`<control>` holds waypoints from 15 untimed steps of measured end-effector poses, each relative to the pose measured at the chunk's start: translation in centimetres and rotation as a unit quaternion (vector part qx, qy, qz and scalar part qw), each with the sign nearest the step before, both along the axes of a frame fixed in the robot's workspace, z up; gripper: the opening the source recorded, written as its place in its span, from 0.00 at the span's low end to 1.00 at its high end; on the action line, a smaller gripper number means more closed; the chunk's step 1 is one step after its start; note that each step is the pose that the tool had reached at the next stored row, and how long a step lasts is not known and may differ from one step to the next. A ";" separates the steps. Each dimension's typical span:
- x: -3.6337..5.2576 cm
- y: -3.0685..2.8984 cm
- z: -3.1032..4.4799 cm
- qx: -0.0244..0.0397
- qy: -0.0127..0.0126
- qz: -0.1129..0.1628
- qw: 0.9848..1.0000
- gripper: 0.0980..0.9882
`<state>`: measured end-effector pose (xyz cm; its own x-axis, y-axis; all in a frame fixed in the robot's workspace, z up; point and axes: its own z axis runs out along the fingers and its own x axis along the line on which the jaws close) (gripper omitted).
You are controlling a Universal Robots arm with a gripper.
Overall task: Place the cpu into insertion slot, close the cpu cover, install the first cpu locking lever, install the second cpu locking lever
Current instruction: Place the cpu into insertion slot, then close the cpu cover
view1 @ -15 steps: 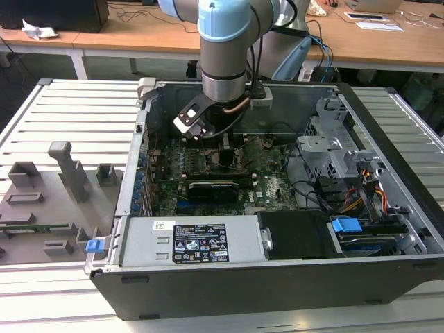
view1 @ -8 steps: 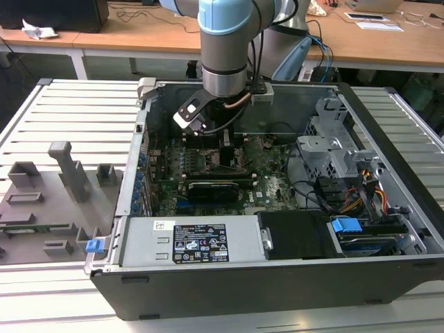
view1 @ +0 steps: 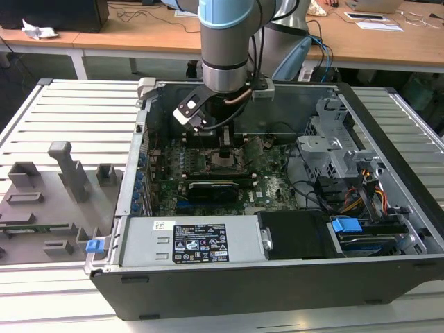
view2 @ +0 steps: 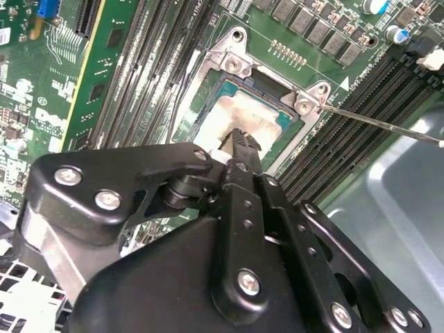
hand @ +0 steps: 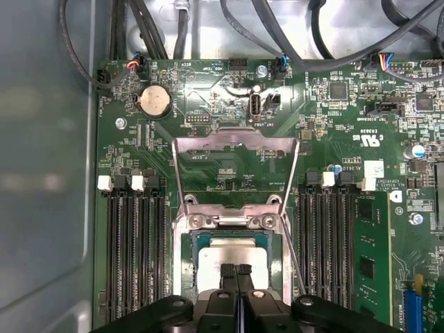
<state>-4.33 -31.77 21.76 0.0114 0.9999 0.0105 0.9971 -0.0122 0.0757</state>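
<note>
The cpu (hand: 232, 255), a pale silver square with smeared residue on top (view2: 239, 114), lies flat inside the insertion slot (hand: 189, 267) on the green motherboard. The cpu cover (hand: 236, 144), a thin metal frame, stands swung open away from the slot on its hinge. My gripper (hand: 234, 269) is shut with nothing between its fingers, and its tips are right over the cpu's near edge; whether they touch it I cannot tell. In the second wrist view the gripper (view2: 241, 139) points at the chip. A thin locking lever (view2: 378, 125) sticks out loose beside the slot. In the exterior view the gripper (view1: 225, 142) reaches down into the computer case.
Long black memory slots (hand: 132, 257) flank the socket on both sides. A black card (view1: 211, 189) lies across the board nearer the front. A drive cage (view1: 336, 149), cables (view1: 361, 194) and the case walls (view1: 139, 159) enclose the board. A grey fixture tray (view1: 48, 201) sits at the exterior view's left.
</note>
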 end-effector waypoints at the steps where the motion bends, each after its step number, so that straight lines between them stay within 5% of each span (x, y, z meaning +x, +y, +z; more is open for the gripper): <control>1: 0.00 0.00 0.04 0.000 0.000 0.000 1.000 0.01; 15: 0.00 0.00 0.43 0.000 0.000 0.000 1.000 0.01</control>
